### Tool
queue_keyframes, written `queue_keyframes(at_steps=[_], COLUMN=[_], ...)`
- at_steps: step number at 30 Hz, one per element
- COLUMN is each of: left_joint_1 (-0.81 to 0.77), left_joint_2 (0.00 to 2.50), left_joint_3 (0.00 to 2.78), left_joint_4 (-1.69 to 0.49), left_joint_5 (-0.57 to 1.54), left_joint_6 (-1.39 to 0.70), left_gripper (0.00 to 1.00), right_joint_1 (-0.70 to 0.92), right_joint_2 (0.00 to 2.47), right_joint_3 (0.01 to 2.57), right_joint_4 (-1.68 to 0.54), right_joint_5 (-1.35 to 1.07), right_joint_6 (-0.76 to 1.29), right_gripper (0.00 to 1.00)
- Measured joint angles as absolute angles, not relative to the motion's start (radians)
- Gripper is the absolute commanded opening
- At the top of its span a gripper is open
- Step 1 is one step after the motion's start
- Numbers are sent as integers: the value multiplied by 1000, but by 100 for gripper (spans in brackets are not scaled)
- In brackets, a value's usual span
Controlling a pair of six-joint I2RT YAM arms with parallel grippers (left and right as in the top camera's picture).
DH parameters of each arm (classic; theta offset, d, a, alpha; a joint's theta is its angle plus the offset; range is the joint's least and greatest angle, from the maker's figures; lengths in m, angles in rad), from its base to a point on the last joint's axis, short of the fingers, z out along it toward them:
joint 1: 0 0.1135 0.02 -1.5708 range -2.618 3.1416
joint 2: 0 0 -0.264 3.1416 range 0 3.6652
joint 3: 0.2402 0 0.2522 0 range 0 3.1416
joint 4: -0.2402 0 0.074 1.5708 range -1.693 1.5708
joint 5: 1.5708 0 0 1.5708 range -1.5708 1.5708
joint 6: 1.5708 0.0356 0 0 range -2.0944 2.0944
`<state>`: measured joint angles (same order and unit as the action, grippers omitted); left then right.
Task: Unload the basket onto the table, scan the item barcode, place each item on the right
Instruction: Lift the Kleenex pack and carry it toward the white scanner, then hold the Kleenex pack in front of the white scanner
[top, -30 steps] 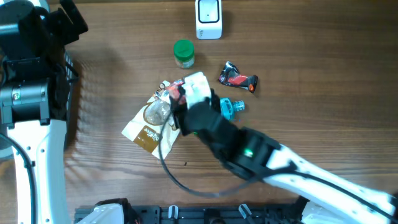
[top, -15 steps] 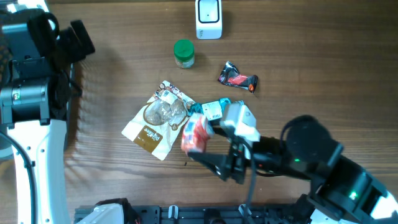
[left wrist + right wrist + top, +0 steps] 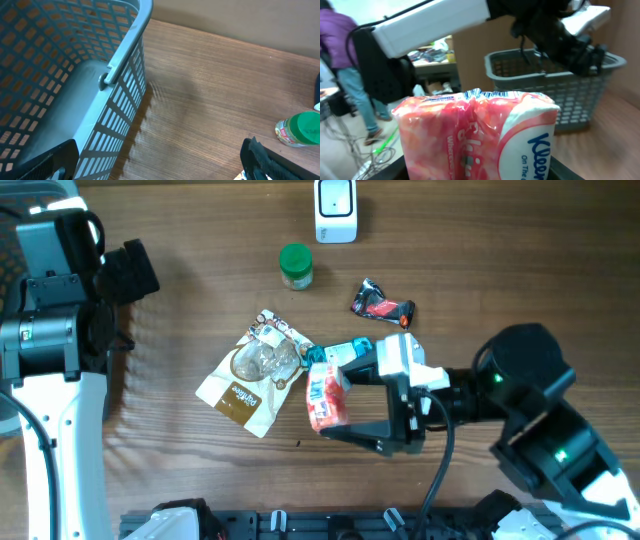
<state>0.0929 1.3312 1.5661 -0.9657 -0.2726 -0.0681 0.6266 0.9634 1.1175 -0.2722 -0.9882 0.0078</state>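
Beyond tissue pack (image 3: 475,135), right wrist alone shows person (image 3: 337,35)

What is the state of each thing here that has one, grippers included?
right gripper: shut on the Kleenex tissue pack.
Kleenex tissue pack: gripped, lifted.
left gripper: open, empty.
green-lidded jar: upright, lid on.
plastic basket: upright, empty where visible.
brown pouch: lying flat.

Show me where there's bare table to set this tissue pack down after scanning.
Bare table lies right of the scanner and red wrapper, and between the left arm and green-lidded jar. The centre is crowded: brown pouch, blue item, and the tissue pack in the right gripper.
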Motion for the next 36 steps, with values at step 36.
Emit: queue_keyframes(at_steps=[36], left_joint_1=[93], left_joint_2=[1331], left_joint_3=[1566], left_joint_4=[-967], left_joint_5=[-276], left_joint_6=[-66], left_gripper=[100], right_joint_1=[402], right_joint_2=[1787], right_joint_3=[1163], right_joint_4=[801], right_joint_5=[-741], right_joint_6=[906], right_gripper=[64])
